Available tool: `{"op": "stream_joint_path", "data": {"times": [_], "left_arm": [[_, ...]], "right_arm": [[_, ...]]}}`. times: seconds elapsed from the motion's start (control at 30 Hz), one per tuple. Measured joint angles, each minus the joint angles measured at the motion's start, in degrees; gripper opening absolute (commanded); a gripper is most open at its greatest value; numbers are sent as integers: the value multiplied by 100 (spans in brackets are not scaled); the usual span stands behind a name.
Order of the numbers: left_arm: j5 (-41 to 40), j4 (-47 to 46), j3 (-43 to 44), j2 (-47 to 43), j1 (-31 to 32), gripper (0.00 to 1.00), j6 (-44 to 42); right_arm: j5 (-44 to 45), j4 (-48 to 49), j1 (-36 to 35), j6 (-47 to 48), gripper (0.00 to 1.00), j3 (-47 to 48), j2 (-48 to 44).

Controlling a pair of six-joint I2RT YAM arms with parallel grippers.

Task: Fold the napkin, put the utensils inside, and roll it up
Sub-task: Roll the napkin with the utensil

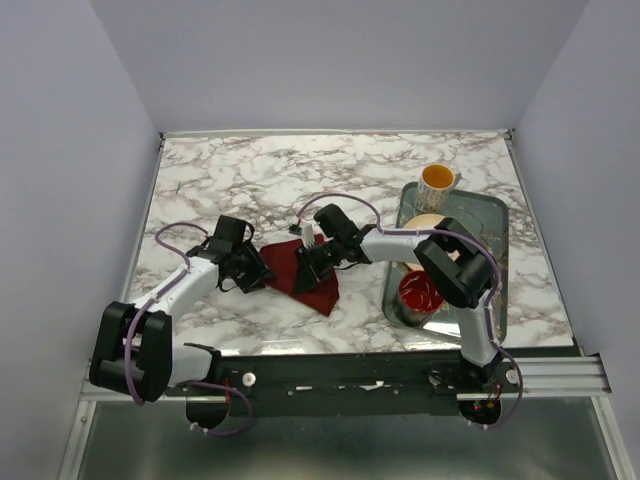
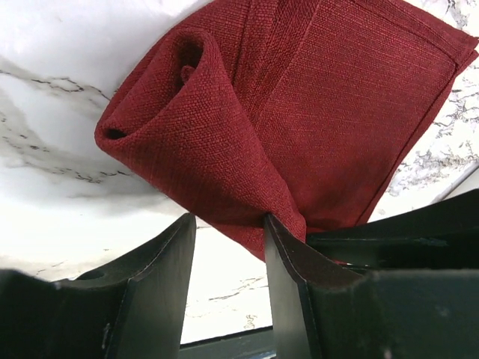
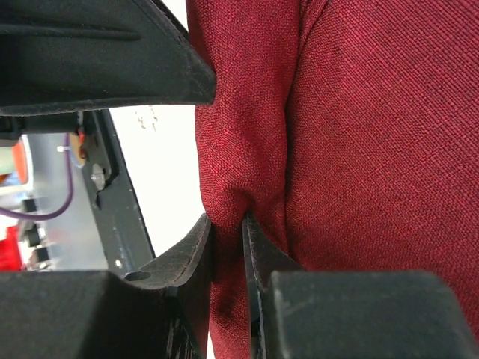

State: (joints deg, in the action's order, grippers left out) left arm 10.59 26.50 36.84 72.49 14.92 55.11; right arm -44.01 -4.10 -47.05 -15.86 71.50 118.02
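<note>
from the top, the napkin [image 1: 305, 275] lies on the marble table [image 1: 250, 175], near the front edge and between the two arms. it is folded up small. the left gripper [image 1: 262, 272] is at its left side. the right gripper [image 1: 312, 262] is on top of it, at its right side. off to the right is a tray [image 1: 495, 215]. a mug [image 1: 437, 180] stands at the far end of the tray and a red bowl [image 1: 420, 290] sits at the near end.

in the left wrist view, the napkin [image 2: 299, 112] is flat on the right and curled over into a loose roll on the left. the left gripper's fingers [image 2: 161, 262] are apart, and white table shows between them. the low edge of the cloth hangs just at the tips and touches the right finger. the fingers are not pinching it.

in the right wrist view, the napkin [image 3: 374, 134] fills most of the picture. the right gripper's fingers [image 3: 187, 254] are nearly together. a thick fold of the red cloth is squeezed between them. the black part of the other gripper [image 3: 97, 52] is at the top left, right by the cloth.
</note>
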Motion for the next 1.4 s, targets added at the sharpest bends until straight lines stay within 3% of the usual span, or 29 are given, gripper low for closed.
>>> {"op": "stream_joint_path", "data": {"times": [0.3,0.9,1.4], "left_arm": [[11,-50,0,133,22,61,94],[103,-531,118,815,55,56,190],[-72,-575,-94,385,170,62,72]], "right_arm": [[-424,334,170,-173,1,-74,160],[-765,518,260,-203,2,-57,326],[-820,297,254,-13,2,92,382]]}}
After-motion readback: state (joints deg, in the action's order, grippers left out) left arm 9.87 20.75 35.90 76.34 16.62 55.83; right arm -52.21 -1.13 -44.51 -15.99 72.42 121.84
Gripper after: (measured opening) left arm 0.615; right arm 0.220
